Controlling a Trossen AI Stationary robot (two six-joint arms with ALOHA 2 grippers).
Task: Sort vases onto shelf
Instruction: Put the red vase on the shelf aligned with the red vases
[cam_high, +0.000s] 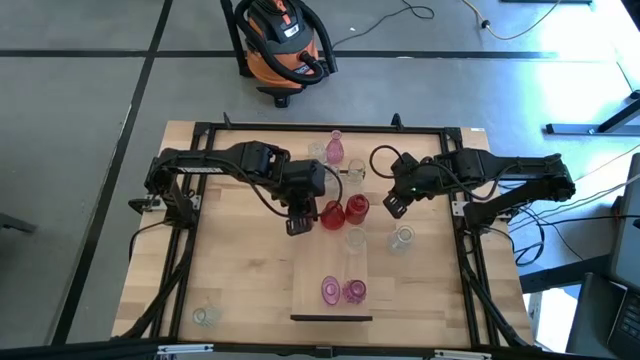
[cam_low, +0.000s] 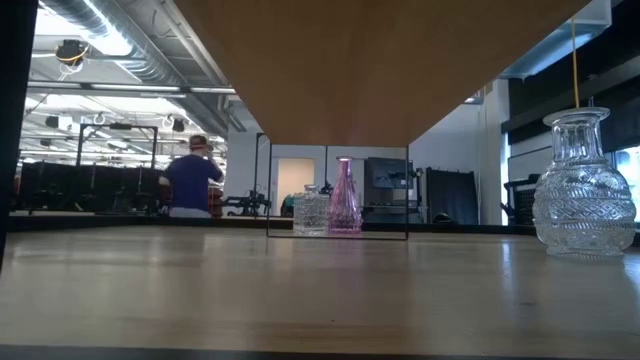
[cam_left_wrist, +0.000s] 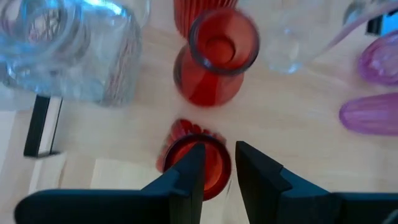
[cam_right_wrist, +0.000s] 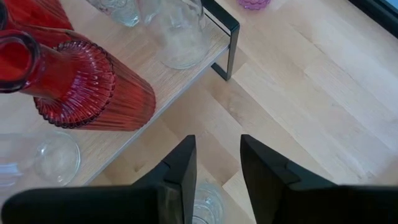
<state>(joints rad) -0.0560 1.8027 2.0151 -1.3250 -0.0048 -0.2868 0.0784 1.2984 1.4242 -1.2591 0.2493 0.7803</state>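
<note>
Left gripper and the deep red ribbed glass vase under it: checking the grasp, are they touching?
Not touching. In the left wrist view the left gripper has one finger above the deep red ribbed glass vase, across its rim, the other outside.

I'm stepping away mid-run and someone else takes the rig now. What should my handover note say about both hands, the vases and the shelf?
Left hand: over the shelf's far end, fingers part open just above the rim of a red vase.
Right hand: open, holding nothing, hovering just right of the shelf.
Done: two more red vases and some clear ones stand at the shelf's far end, two pink vases at its near end.
Left: a clear vase right of the shelf, another at the near left corner, a tall pink vase and clear ones at the table's far edge.
</note>
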